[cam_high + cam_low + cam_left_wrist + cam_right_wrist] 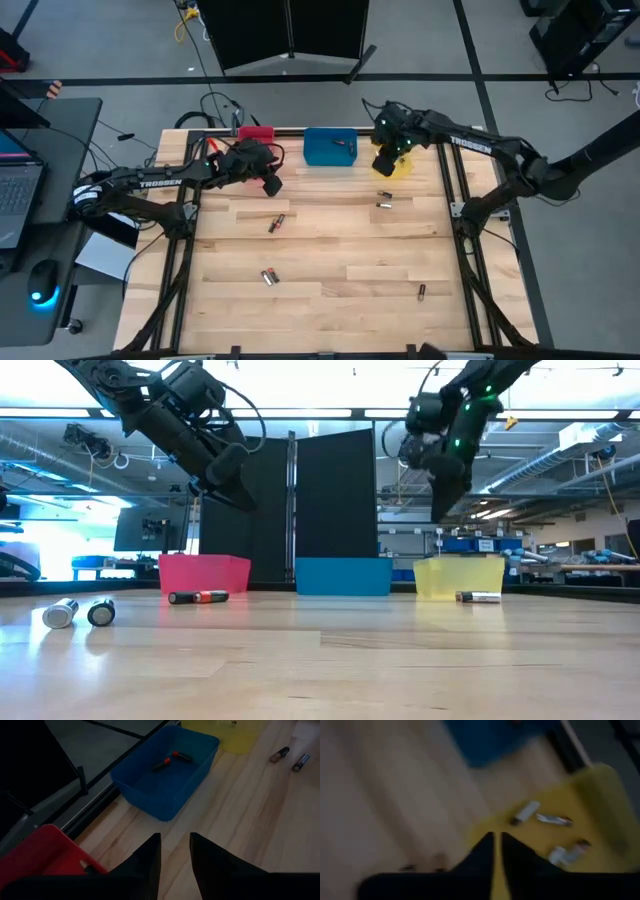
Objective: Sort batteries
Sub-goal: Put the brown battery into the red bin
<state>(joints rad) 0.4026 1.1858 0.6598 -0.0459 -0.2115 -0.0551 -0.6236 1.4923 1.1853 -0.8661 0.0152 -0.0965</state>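
Reading "TROSSEN" in white, both arms reach to the table's (330, 300) far edge. Left gripper (175, 862), jaws slightly apart, empty, hovers near the red bin (256, 134); right gripper (497, 851), nearly closed, empty, above the yellow bin (600, 800). Batteries (276, 223) lie scattered on the wood, others in blue bin (165, 770) and yellow.

We see a robotics lab in an open industrial hall: a pale wooden plank surface (320, 250) on a black metal frame, a grey concrete floor (120, 40) with loose cables, a dark desk with an open laptop (18, 195), and exposed ceiling beams with strip lights (300, 413).
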